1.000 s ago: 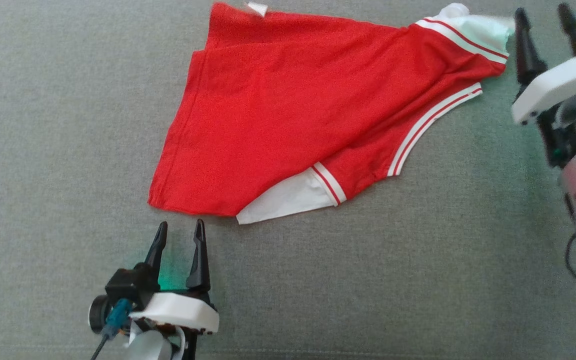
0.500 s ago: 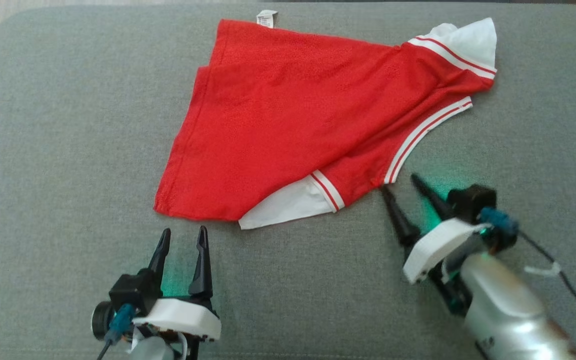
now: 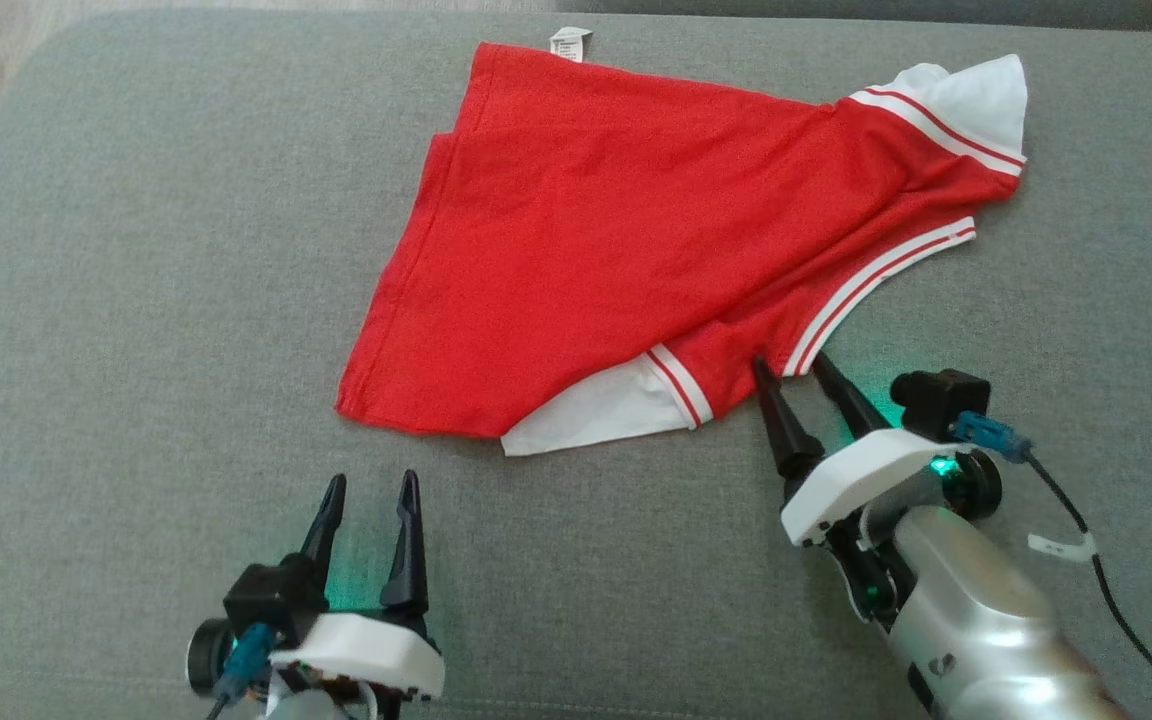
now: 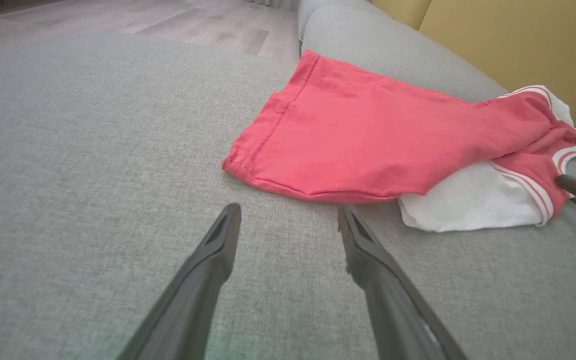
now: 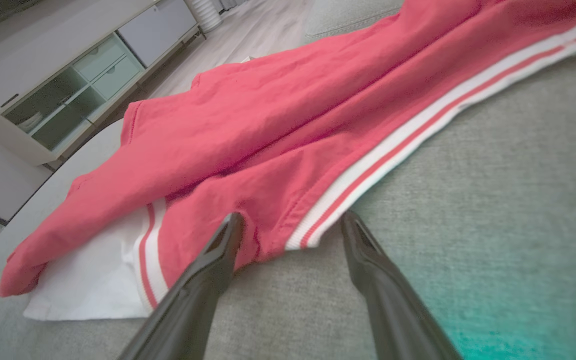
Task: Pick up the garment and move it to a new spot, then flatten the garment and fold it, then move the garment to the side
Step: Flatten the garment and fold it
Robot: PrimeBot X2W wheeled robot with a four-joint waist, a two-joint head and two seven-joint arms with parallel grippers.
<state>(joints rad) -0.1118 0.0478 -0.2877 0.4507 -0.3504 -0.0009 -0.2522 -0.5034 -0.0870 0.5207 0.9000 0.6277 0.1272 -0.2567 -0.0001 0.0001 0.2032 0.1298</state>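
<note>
The red garment [image 3: 636,250] lies loosely doubled over across the upper middle of the head view, on a grey cushion [image 3: 136,300]. Its white-striped trim [image 3: 876,280] runs down toward the lower right, and a white panel [image 3: 586,420] pokes out under its bottom edge. At the lower right, the right gripper [image 3: 788,362] has its fingers spread and empty, tips right at the bottom end of the trim. In the right wrist view one finger sits over red cloth and the other over bare cushion. My worry is that closing here pinches only the top layer, or just the thin trim, so the garment falls open or slips free on the lift. Pressing too low could catch the cushion weave as well. The left gripper [image 3: 372,480], lower left, is spread too with nothing in it, just short of the red hem, so a one-sided lift would likely drag and bunch the cloth.
</note>
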